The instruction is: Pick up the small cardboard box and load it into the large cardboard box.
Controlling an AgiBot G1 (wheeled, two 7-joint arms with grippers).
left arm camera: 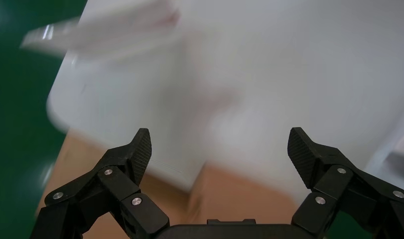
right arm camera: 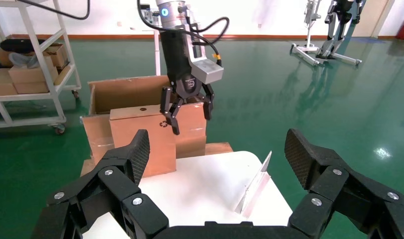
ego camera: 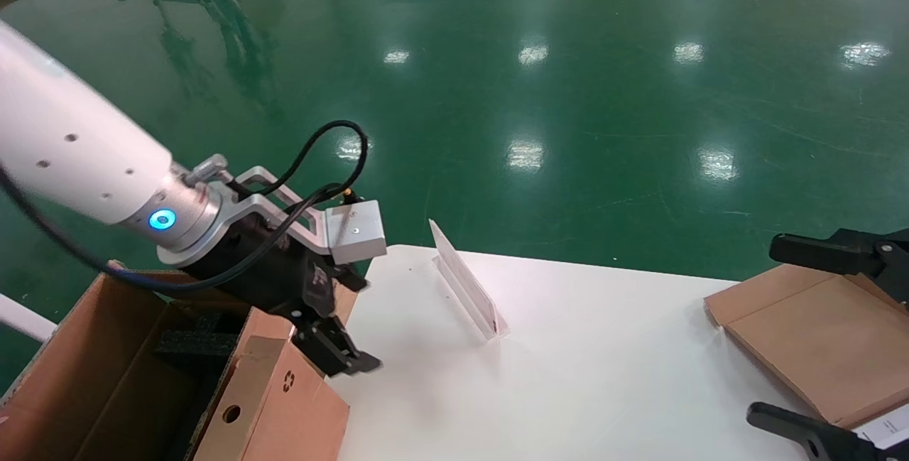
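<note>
- The left gripper (ego camera: 341,347) hangs over the near-left edge of the white table (ego camera: 603,376), at the rim of the large cardboard box (ego camera: 85,369). Its black fingers (left arm camera: 135,154) are spread wide and grip nothing.
- The small cardboard box (ego camera: 273,404) stands on the table's edge, outside the large cardboard box, by the wall nearest the table. Its recycling symbol and round hole face up toward the head camera.
- The small cardboard box lies just below and beside the left gripper's fingertips. From the right wrist view the fingers straddle its top edge (right arm camera: 150,112); whether they touch it cannot be told.
- Black foam shows inside the large cardboard box, behind the small one.
- The right gripper (ego camera: 824,347) sits at the table's right edge with its fingers (right arm camera: 135,154) wide apart, on either side of a flat cardboard piece (ego camera: 817,333).
- A clear plastic stand (ego camera: 465,290) rests upright near the table's far-left corner, well apart from both grippers.
</note>
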